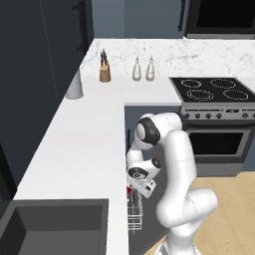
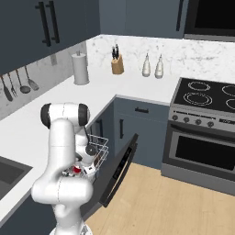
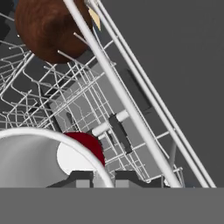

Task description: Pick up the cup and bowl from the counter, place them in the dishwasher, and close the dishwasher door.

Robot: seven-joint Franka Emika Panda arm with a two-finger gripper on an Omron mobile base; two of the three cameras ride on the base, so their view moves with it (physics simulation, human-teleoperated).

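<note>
Cup (image 3: 83, 154) sits mouth-up directly under the gripper (image 3: 104, 178), its pale inside and white rim right at the fingertips (image 3: 81, 177), low in the dishwasher's white wire rack (image 3: 131, 109). Fingers stand narrowly apart at the rim, and whether they grip it cannot be told. Bowl (image 3: 48, 28) lies farther ahead in the same rack; beyond the rack edge the dishwasher door (image 2: 120, 170) hangs open, so withdrawal probably runs straight back along the cup's axis.

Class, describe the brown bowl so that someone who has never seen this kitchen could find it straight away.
Start at the open dishwasher under the white counter, left of the steel oven. Look into its white wire rack. The bowl is the round, dark brown, shallow dish there, unlike the red cup with its pale inside.
</note>
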